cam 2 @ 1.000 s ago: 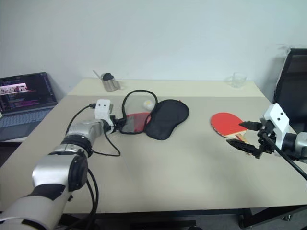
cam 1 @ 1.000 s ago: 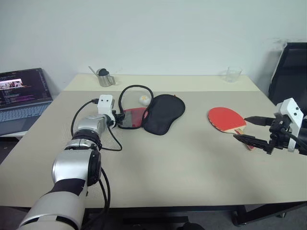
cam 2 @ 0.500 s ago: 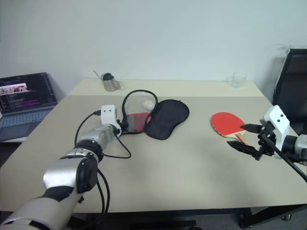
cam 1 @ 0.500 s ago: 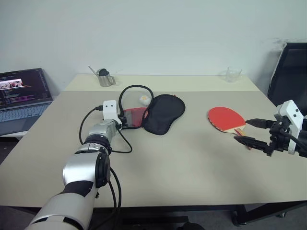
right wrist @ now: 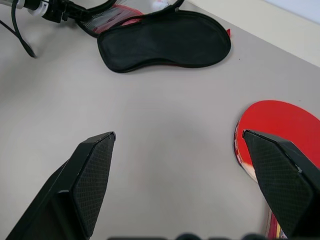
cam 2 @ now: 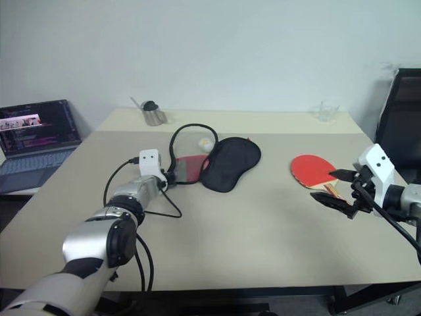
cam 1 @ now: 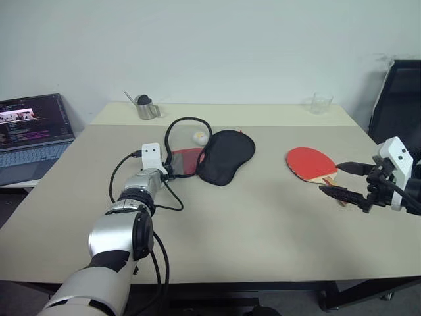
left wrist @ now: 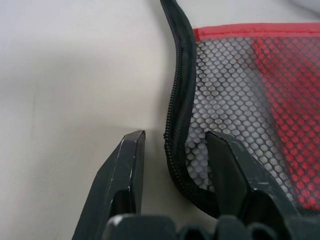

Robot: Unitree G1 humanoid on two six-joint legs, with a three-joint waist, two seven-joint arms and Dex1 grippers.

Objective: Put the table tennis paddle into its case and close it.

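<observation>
I have the case (cam 1: 225, 156) lying open near the middle of the table (cam 1: 250, 224), and I'll place everything from it. Its black outer half lies flat, its red-lined half with the black mesh pocket folded out to the left, and the zipper rim arcs up in a loop behind it. My left gripper (left wrist: 172, 145) sits at the left edge of the case, jaws partly apart and straddling the zipper rim (left wrist: 180, 100): one finger on the bare table side, the other over the mesh. I cannot tell whether they are pressing the rim yet. The table tennis paddle (cam 1: 310, 162) lies flat well to the right of the case, red blade toward the case, handle pointing toward the right edge of the table. My right gripper (cam 1: 347, 179) hovers just beyond the paddle's handle, further right of the case, jaws wide apart and holding nothing. A small white ball (cam 1: 198, 137) rests just behind the case, inside the zipper loop. Far behind the case stand a metal cup (cam 1: 144, 107) to the left and a clear glass (cam 1: 320, 103) to the right. A laptop (cam 1: 29, 135) sits far left of the case, off the table
</observation>
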